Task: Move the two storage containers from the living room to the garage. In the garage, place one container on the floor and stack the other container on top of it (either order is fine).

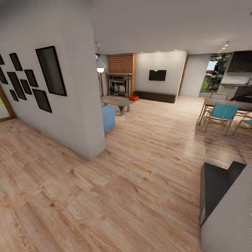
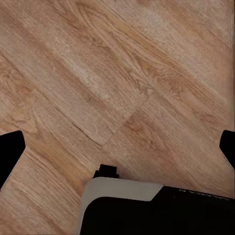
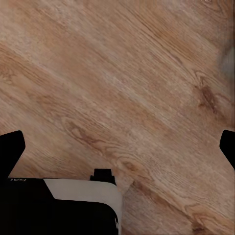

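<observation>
A grey wall (image 1: 70,115) juts out at the left and carries a cluster of dark picture frames (image 1: 33,78), with a pale blue seat (image 1: 108,118) just past its end. Farther back stand a low grey table (image 1: 118,102), a dark bench (image 1: 155,96) along the far wall and a black screen (image 1: 157,75) mounted above it. At the right are a dining table (image 1: 224,103) and a chair with a turquoise back (image 1: 221,113), and dark stair steps are near the lower right corner.

Even, bright rendered light. Ceiling spots (image 1: 163,50) and a hanging lamp (image 1: 100,66) glow; daylight enters at the far window (image 1: 213,75). Shadows are soft. Head view bends at the edges; distant furniture is slightly blurred, perhaps from low resolution.
</observation>
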### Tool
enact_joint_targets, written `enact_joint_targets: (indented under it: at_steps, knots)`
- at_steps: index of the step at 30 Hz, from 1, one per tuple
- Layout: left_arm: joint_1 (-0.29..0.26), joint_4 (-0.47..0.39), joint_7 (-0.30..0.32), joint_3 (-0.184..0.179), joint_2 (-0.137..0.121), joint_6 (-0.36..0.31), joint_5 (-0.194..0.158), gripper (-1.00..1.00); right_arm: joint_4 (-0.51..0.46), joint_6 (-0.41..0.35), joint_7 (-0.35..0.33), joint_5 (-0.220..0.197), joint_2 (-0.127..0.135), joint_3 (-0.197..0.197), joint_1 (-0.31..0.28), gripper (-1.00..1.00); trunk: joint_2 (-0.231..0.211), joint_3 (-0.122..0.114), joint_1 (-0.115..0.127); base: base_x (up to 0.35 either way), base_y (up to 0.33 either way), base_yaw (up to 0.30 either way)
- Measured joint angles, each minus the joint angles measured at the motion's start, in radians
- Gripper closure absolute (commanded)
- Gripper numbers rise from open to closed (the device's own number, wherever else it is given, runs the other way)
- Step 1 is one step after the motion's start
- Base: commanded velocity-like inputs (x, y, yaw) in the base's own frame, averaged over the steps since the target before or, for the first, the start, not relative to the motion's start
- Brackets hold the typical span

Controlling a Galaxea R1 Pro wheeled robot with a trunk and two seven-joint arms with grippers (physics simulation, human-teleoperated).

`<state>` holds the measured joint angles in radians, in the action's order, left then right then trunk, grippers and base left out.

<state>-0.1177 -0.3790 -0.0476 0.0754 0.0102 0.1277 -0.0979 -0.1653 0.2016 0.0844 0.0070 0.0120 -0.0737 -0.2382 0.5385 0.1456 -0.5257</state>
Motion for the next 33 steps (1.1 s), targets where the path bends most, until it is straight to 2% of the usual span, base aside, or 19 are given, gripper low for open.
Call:
enact_joint_targets:
  at_steps: [8,16,23,33]
  knots:
    - [0.0,0.0,0.0,-0.001,0.001,0.0,0.0,-1.0,0.0,0.0,0.0,0.0,0.0,0.0,0.0,-1.0,0.0,0.0,0.0,0.322,0.0,-0.274]
    - [0.0,0.0,0.0,0.001,0.001,0.0,-0.001,-1.0,0.0,0.0,0.0,0.0,0.0,-0.001,0.0,-1.0,0.0,0.0,0.0,0.093,0.006,-0.274]
    - [0.0,0.0,0.0,0.003,0.0,0.0,-0.002,-1.0,0.0,-0.001,0.0,0.0,0.0,0.0,0.0,-1.0,0.0,0.0,0.0,0.272,0.035,-0.274]
    - [0.0,0.0,0.0,0.004,0.0,0.0,-0.002,-1.0,0.0,0.0,0.0,0.001,0.0,0.0,0.0,-1.0,0.0,0.0,0.0,0.321,0.027,-0.068]
